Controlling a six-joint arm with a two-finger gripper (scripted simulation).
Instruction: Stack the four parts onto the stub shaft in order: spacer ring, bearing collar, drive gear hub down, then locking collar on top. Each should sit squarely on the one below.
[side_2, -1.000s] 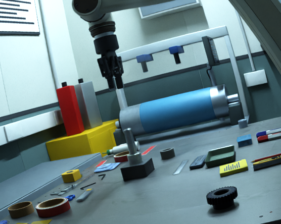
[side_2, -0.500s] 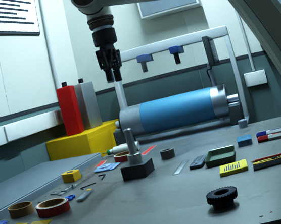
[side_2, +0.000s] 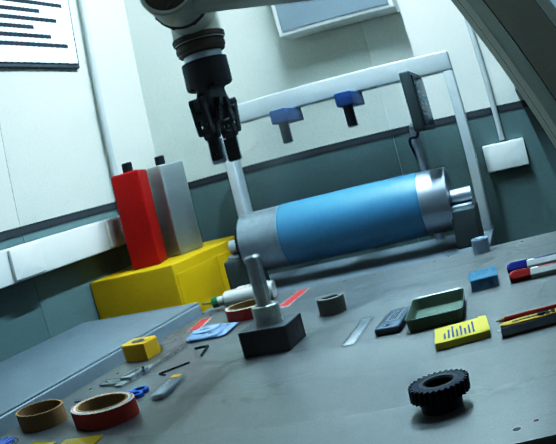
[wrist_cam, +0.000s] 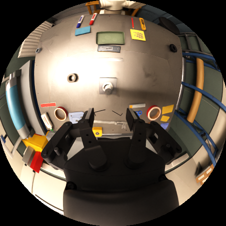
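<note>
A red-sided ring (side_2: 239, 310) lies half hidden behind the stub shaft (side_2: 256, 280), whose grey post rises from a collar on a black block (side_2: 271, 334) at the bench's middle. A grey collar (side_2: 331, 303) (wrist_cam: 72, 78) sits on the bench to the right of the shaft, apart from it. The black drive gear (side_2: 439, 389) (wrist_cam: 173, 47) lies near the front right edge. High above the shaft, my gripper (side_2: 223, 150) (wrist_cam: 109, 115) hangs open and empty, with the shaft (wrist_cam: 107, 87) just ahead of its fingers in the wrist camera.
Behind the work lies a large blue roller (side_2: 345, 217) under a white frame, with red and grey blocks on a yellow box (side_2: 165, 282) to its left. A green tray (side_2: 436, 309), yellow card (side_2: 461, 332), tape rolls (side_2: 105, 410) and small tools lie scattered about.
</note>
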